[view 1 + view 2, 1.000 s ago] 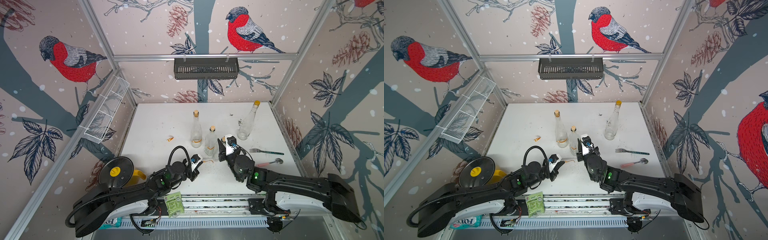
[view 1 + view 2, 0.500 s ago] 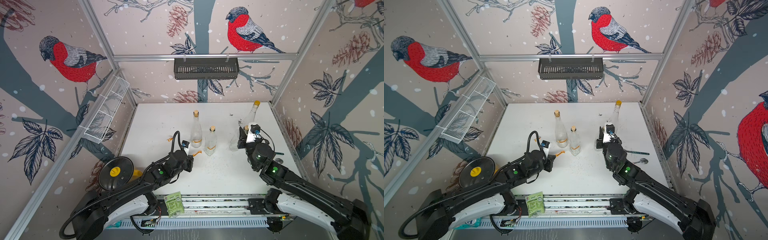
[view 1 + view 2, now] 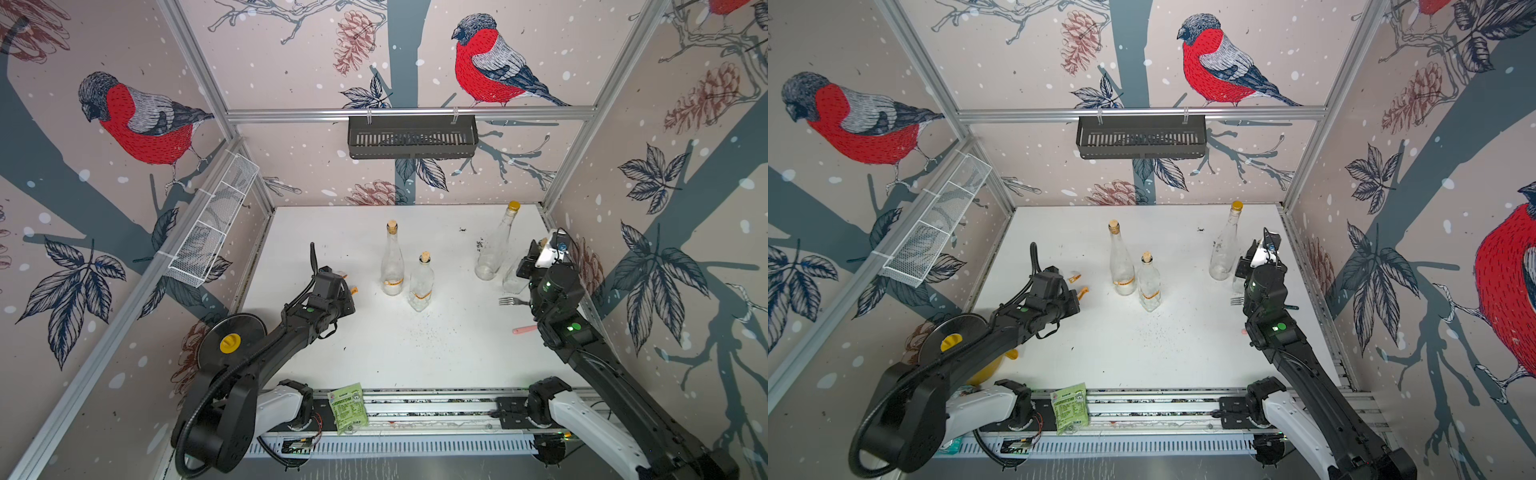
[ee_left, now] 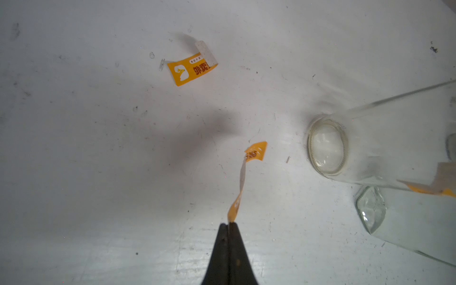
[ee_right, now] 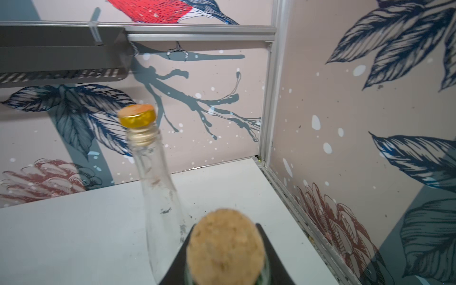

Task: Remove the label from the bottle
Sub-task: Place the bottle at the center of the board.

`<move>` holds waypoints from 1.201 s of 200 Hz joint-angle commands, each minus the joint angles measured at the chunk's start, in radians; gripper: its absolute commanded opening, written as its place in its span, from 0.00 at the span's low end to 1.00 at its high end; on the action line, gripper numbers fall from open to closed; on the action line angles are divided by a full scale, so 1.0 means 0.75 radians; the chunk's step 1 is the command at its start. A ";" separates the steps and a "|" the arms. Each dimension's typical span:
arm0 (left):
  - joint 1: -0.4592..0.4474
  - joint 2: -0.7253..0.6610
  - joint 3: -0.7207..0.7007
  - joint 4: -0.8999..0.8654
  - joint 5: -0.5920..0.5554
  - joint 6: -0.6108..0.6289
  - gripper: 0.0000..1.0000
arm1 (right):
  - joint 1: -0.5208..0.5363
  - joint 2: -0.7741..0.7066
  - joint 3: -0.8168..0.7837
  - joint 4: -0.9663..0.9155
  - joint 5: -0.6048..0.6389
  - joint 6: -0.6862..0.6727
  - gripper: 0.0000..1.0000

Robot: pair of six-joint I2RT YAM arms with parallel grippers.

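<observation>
Where the left gripper (image 4: 228, 224) pinches it, the orange label (image 4: 242, 177) spirals.

Four bottles (image 3: 392, 266) in all, three corked and one yellow-capped bottle (image 3: 494, 245); left of it, two loose label strips (image 4: 191, 70); near it, one fork (image 3: 509, 301).

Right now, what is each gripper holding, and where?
Left gripper: label strip, by its end. Right gripper: bottle, at its corked neck.

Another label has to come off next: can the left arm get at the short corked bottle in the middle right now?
Probably, but not to grip: bare table lies between the left gripper and the short corked bottle, yet its jaws are shut on a peeled label strip, to be dropped first.
</observation>
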 commanded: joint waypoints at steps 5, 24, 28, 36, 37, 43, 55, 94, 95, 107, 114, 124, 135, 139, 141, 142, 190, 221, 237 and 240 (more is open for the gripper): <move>0.038 0.178 0.111 -0.037 0.009 0.041 0.00 | -0.130 0.032 0.019 0.136 -0.094 0.057 0.00; 0.081 0.300 0.186 -0.060 0.046 0.022 0.00 | -0.242 0.074 0.026 0.164 -0.168 0.078 0.00; 0.089 0.321 0.195 -0.062 0.044 0.020 0.00 | -0.263 0.082 0.025 0.177 -0.191 0.083 0.00; 0.103 0.359 0.214 -0.052 0.052 0.023 0.00 | -0.294 0.103 0.023 0.208 -0.226 0.090 0.00; 0.105 0.364 0.217 -0.050 0.055 0.022 0.00 | -0.295 0.104 0.023 0.211 -0.230 0.090 0.00; 0.118 0.389 0.229 -0.040 0.073 0.025 0.00 | -0.315 0.122 0.021 0.232 -0.255 0.086 0.00; 0.144 0.442 0.262 -0.038 0.119 0.036 0.00 | -0.329 0.158 0.014 0.285 -0.271 0.071 0.00; 0.181 0.540 0.356 -0.104 0.097 0.046 0.00 | -0.348 0.284 -0.025 0.482 -0.320 0.004 0.00; 0.181 0.541 0.357 -0.106 0.096 0.047 0.00 | -0.349 0.287 -0.027 0.487 -0.322 0.003 0.00; 0.193 0.566 0.378 -0.128 0.092 0.051 0.00 | -0.356 0.324 -0.043 0.548 -0.345 -0.010 0.00; 0.196 0.580 0.388 -0.140 0.090 0.054 0.00 | -0.359 0.345 -0.054 0.598 -0.356 -0.018 0.00; 0.202 0.599 0.403 -0.153 0.092 0.057 0.00 | -0.364 0.376 -0.054 0.636 -0.378 -0.025 0.00; 0.206 0.616 0.419 -0.171 0.095 0.060 0.00 | -0.366 0.408 -0.040 0.649 -0.382 -0.027 0.00; 0.207 0.623 0.426 -0.178 0.093 0.061 0.00 | -0.369 0.422 -0.034 0.651 -0.389 -0.026 0.00; 0.207 0.626 0.429 -0.182 0.094 0.063 0.00 | -0.370 0.428 -0.032 0.654 -0.393 -0.026 0.00; 0.207 0.627 0.430 -0.182 0.095 0.063 0.00 | -0.370 0.429 -0.030 0.655 -0.395 -0.026 0.00; 0.213 0.666 0.487 -0.240 0.068 0.069 0.21 | -0.371 0.514 0.005 0.672 -0.452 -0.014 0.05; 0.219 0.687 0.505 -0.273 0.038 0.090 0.30 | -0.374 0.541 0.014 0.666 -0.457 -0.016 0.07; 0.221 0.692 0.507 -0.284 0.020 0.097 0.35 | -0.375 0.547 0.012 0.667 -0.455 -0.017 0.09; 0.221 0.692 0.507 -0.286 0.019 0.099 0.35 | -0.375 0.547 0.012 0.665 -0.457 -0.015 0.09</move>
